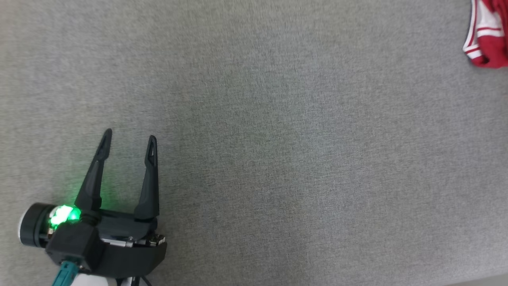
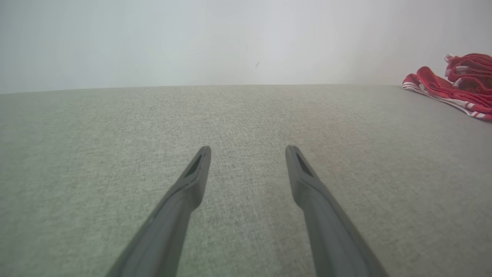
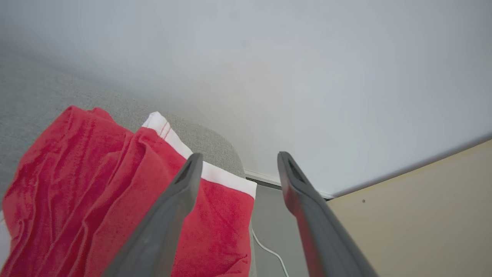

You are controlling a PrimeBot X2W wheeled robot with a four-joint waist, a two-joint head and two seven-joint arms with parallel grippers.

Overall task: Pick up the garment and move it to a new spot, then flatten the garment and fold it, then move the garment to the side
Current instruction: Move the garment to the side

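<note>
The garment (image 1: 490, 35) is red cloth with white bands, bunched at the far right edge of the grey fabric surface (image 1: 278, 139) in the head view. In the left wrist view the garment (image 2: 457, 86) lies crumpled at the far right. My left gripper (image 1: 129, 143) rests at the lower left, open with nothing between its fingers, far from the cloth; its own view shows the left gripper (image 2: 248, 152) spread over bare fabric. My right gripper (image 3: 236, 159) stands open above the garment (image 3: 88, 200), whose white hem passes just behind the left finger (image 3: 180, 192). Nothing sits between the jaws.
A pale wall (image 3: 307, 77) rises behind the surface. Beside the surface's rounded corner the right wrist view shows a grey floor strip with a white cable (image 3: 269, 250) and a beige panel (image 3: 423, 215).
</note>
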